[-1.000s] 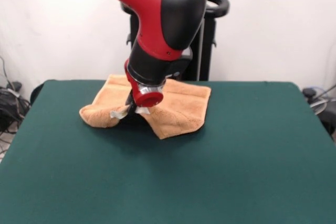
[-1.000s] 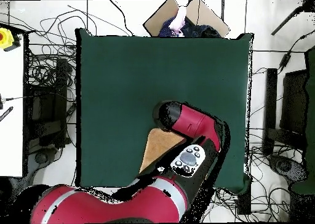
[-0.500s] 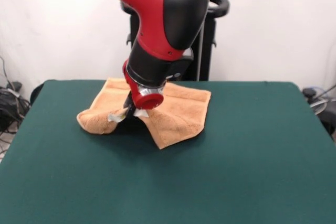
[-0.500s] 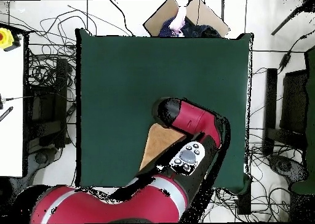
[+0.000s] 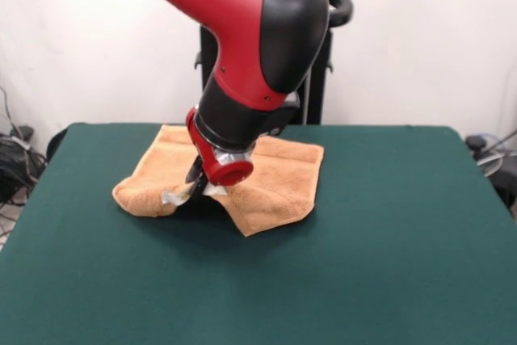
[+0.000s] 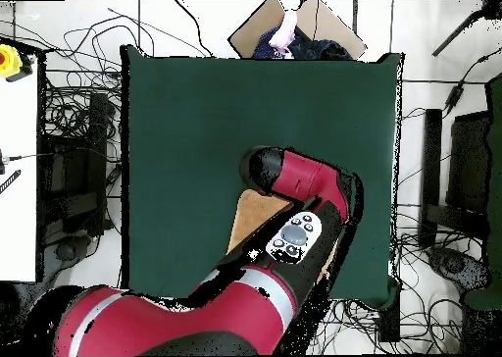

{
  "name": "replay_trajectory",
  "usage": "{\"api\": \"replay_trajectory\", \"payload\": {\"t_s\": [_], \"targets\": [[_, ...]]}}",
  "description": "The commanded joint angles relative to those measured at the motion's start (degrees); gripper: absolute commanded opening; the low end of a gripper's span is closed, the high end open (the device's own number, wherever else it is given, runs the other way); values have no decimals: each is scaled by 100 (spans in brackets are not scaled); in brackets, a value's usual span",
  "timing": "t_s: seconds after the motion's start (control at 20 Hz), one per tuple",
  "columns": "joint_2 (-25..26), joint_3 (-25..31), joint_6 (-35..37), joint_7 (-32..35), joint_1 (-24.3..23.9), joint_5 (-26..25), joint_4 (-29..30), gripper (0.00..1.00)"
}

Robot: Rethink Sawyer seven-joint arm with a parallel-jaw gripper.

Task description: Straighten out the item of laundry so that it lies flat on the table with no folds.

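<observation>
Nearest you, in front of the claw (image 5: 194,191), the desk (image 5: 339,280) is bare green felt right out to its front edge, so you have plenty of open room on that side to draw cloth into. The claw sits low, at the front fold of the towel (image 5: 279,171), with its pale tips pressed into the cloth; they look pinched on a fold of it, which fits a pull meant to open the doubled part. Beside the claw, toward the picture's left, the towel bulges in a rounded, rolled hump, and on the other side a pointed corner hangs forward, so the cloth is clearly still folded over itself and the job looks only partly done. Behind the claw the rest of the towel lies flatter, reaching back close to the desk's far edge; there is little spare room there, so you would do better spreading forward or sideways than pushing back. From above, the arm (image 6: 294,191) covers most of the towel (image 6: 257,221), leaving only a tan wedge showing beside it, and wide green desk (image 6: 196,108) lies open beyond the arm's end.
</observation>
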Motion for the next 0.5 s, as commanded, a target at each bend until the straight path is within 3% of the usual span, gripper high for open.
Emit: {"api": "replay_trajectory", "payload": {"t_s": [0.05, 0.5], "targets": [[322, 221, 137, 575, 146, -197, -521, 0], [182, 365, -40, 460, 52, -160, -536, 0]]}}
